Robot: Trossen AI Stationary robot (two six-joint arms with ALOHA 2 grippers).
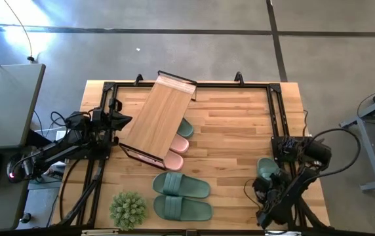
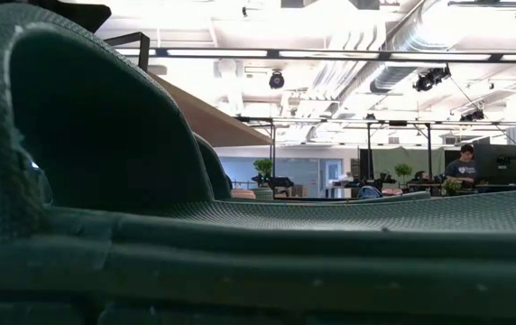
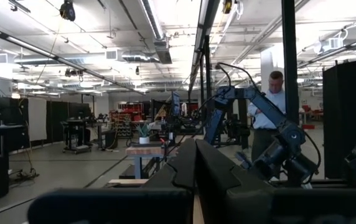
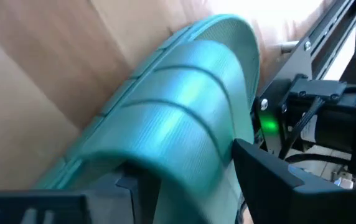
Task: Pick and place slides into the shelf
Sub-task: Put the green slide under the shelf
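One green slide (image 4: 184, 118) — right tool (image 4: 184, 186) closing on it.

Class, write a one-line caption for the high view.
Right gripper at a green slide; left gripper beside the shelf.

Overhead view of the wooden surface (image 1: 233, 131). The shelf (image 1: 158, 118) lies skewed at 11 o'clock from centre, its bamboo board covering most of a pink slide (image 1: 176, 161), a second pink slide (image 1: 179, 143) and one green slide (image 1: 186, 126). Two sage-green slides (image 1: 181, 185) (image 1: 182, 208) lie side by side at 6 o'clock, with a spiky plant ball (image 1: 128, 210) at 7 o'clock. The left hand (image 1: 118, 122) sits at 9 o'clock beside the shelf; the right hand (image 1: 266, 187) at 4 o'clock meets another green slide (image 1: 267, 168).
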